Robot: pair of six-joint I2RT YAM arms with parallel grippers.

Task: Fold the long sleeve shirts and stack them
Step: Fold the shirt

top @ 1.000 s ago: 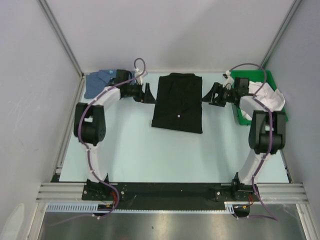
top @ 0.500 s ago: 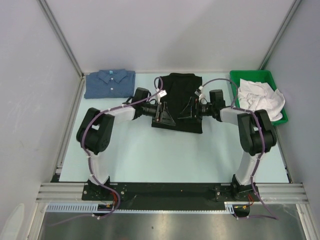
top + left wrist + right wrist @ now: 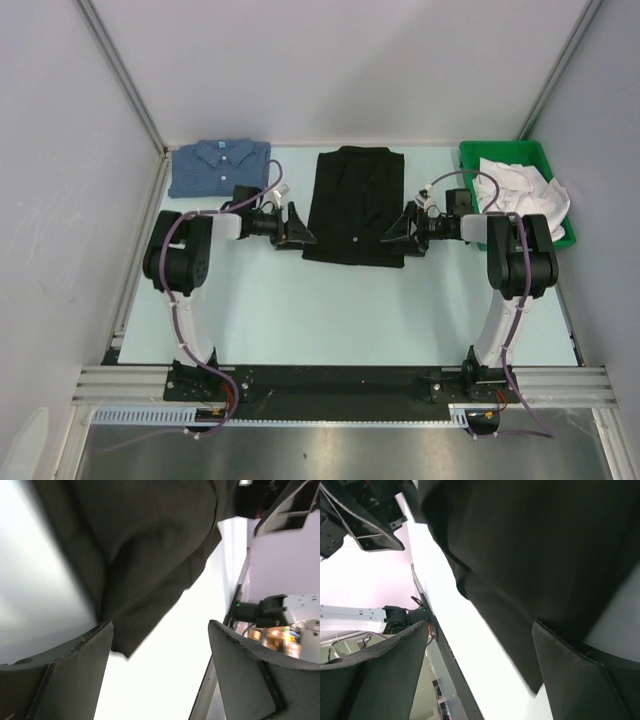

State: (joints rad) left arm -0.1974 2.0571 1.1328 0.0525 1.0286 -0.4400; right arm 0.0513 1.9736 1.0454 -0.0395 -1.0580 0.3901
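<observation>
A black long sleeve shirt (image 3: 355, 205) lies folded into a rectangle at the table's middle, collar at the far end. A blue long sleeve shirt (image 3: 220, 165) lies folded at the back left. My left gripper (image 3: 303, 232) sits low at the black shirt's near left edge, open, with nothing in it. My right gripper (image 3: 388, 232) mirrors it at the near right edge, also open and holding nothing. In the left wrist view the black shirt (image 3: 150, 545) fills the top, its corner just ahead of the gripper (image 3: 160, 625). In the right wrist view the black shirt (image 3: 535, 540) reaches one finger of the gripper (image 3: 481, 625).
A green bin (image 3: 500, 147) holding crumpled white cloth (image 3: 520, 185) stands at the back right, close to the right arm. Grey walls enclose the table on three sides. The arm bases sit on a black rail at the near edge.
Both arms came forward from beside the shirt's collar end, passed over its lower part, then drew outward to its near side edges. The blue shirt is uncovered now.
</observation>
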